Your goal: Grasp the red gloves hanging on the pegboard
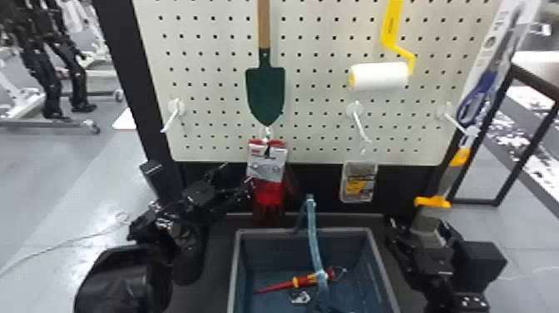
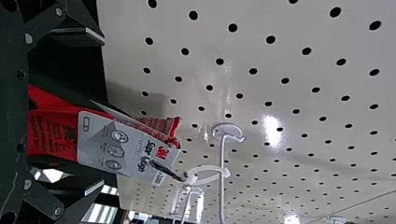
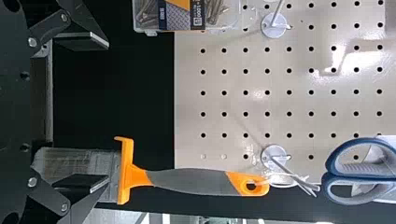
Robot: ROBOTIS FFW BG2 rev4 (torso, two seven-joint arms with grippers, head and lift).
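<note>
Your left gripper (image 2: 95,112) has its two fingers (image 2: 74,35) wide apart, one on each side of the red gloves (image 2: 49,130), not pinching them

The gloves hang from a white hook (image 2: 205,173) at the bottom edge of the pegboard (image 2: 280,70), right under the green trowel (image 1: 265,93)

I think they are light, soft and floppy, so they will squash and swing a bit. Squeeze the thick red part, not the paper card (image 2: 121,149), which could bend or tear

Count with me: one pack of gloves, maybe two gloves in it, one card, one trowel, one paint roller (image 1: 377,76), one scraper (image 3: 187,179)

Your right gripper (image 3: 100,114) waits low on the right, fingers wide too, the scraper's blade just beside one finger
</note>
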